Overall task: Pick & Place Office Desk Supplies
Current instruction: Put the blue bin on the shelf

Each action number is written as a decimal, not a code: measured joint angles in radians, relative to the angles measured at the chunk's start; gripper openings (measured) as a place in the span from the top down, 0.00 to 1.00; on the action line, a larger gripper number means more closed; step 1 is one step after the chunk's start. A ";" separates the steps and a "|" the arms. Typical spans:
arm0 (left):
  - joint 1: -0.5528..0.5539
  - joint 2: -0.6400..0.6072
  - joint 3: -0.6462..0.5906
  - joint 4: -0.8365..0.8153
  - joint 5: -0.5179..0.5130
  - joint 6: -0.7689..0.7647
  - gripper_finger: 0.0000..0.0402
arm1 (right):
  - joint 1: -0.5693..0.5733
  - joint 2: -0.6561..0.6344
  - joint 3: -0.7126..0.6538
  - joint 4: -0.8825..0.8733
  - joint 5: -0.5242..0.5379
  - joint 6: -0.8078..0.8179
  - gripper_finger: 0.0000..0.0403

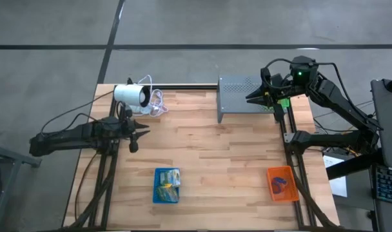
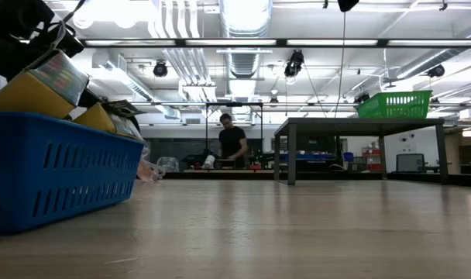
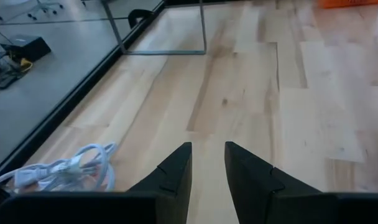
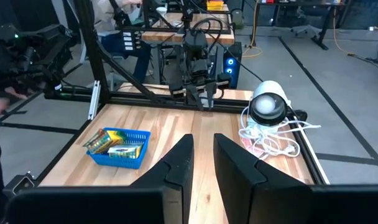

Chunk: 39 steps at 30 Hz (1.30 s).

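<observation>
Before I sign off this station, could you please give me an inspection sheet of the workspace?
Surface: wooden table, bare in the middle.
Job's things: blue tray holding packets; orange tray holding small red and blue pieces.
Clutter: white cylinder; grey perforated stand.
Grippers: left pincer low at the table's left side, slightly parted, empty; right pincer raised over the stand, narrowly parted, empty.
Cables: white coil beside the cylinder.
Surroundings: person at a far bench.

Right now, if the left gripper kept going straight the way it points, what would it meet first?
Bare tabletop, as far as the left wrist view shows. The left gripper points across open wood; the grey stand's corner sits off to one side, the orange tray further off. Depth is uncertain.
</observation>
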 joint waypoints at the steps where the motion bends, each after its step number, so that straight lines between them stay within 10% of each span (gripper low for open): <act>1: 0.000 0.000 0.000 0.000 -0.002 0.001 0.75 | 0.000 0.000 0.000 0.000 0.000 0.000 0.85; 9: 0.000 0.000 -0.004 0.029 -0.013 0.014 0.75 | 0.000 0.000 0.000 0.000 0.000 0.000 0.85; 20: 0.000 -0.001 -0.217 0.778 -0.099 -0.586 0.75 | 0.000 0.000 0.000 0.000 0.000 0.000 0.85; 27: -0.002 0.000 -0.112 0.635 0.129 -0.633 0.75 | 0.000 0.000 0.000 0.000 0.000 0.000 0.85; 39: -0.043 0.322 0.303 0.250 0.144 -0.524 0.75 | 0.000 0.000 0.000 0.000 -0.001 0.000 0.85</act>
